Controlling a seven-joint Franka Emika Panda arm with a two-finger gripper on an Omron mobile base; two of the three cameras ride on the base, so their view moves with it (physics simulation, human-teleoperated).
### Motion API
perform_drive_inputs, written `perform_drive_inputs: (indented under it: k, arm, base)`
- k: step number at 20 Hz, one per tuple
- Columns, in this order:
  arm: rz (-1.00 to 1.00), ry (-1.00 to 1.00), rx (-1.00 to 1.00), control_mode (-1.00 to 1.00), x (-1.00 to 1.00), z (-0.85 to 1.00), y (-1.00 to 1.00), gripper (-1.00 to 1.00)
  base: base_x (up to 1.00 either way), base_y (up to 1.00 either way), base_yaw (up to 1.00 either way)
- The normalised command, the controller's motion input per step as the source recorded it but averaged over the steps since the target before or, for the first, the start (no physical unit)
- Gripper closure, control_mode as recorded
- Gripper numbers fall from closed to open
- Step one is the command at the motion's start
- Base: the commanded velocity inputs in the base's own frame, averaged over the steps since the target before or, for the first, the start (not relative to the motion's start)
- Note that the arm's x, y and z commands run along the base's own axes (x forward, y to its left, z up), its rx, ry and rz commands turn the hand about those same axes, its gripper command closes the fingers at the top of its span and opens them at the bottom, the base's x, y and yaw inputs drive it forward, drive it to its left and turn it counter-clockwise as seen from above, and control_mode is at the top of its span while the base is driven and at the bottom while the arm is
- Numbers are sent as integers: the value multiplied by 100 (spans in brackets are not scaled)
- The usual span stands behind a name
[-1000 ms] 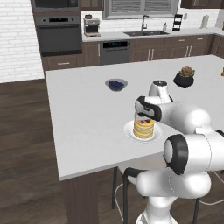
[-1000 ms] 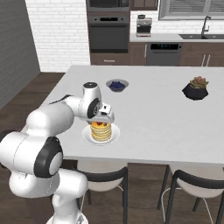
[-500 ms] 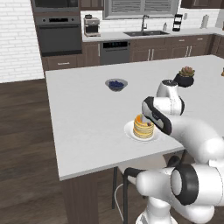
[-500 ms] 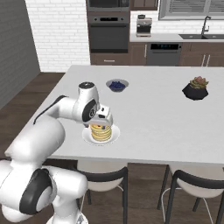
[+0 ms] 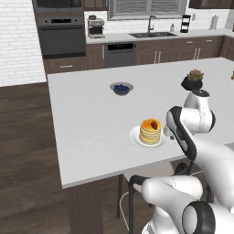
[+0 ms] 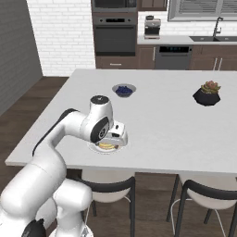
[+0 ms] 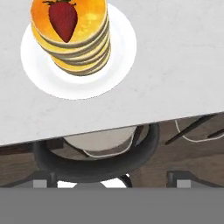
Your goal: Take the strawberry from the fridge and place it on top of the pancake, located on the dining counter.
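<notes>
While the tool (image 7: 111,183) stands spread and empty, the small red strawberry (image 7: 63,19) lies, seemingly flat, on the glazed pancake (image 7: 76,39).

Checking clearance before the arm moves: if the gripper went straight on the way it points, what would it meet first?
Probably the near edge of the dining counter, or the stool just below it; depth is unclear. The pancake lies off that line.

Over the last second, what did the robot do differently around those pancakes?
The claw drew back from above the pancake toward the near edge of the dining counter, open and empty. The strawberry stayed on top of the stack; the berry bowl and potted plant did not move.
</notes>
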Motion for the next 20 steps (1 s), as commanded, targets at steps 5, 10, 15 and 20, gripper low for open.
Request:
perform_drive_inputs:
  k: [5, 10, 15, 20]
  arm:
    - [-2, 0, 2, -100, -37, 0, -43, -100]
    - [0, -6, 1, -100, -39, 6, -22, -100]
    - [-1, -7, 0, -100, -50, 43, -2, -100]
    - [-1, -7, 0, -100, -39, 66, 0, -100]
  base:
    - [0, 0, 0]
    - [0, 0, 0]
    - [0, 0, 0]
    - [0, 0, 0]
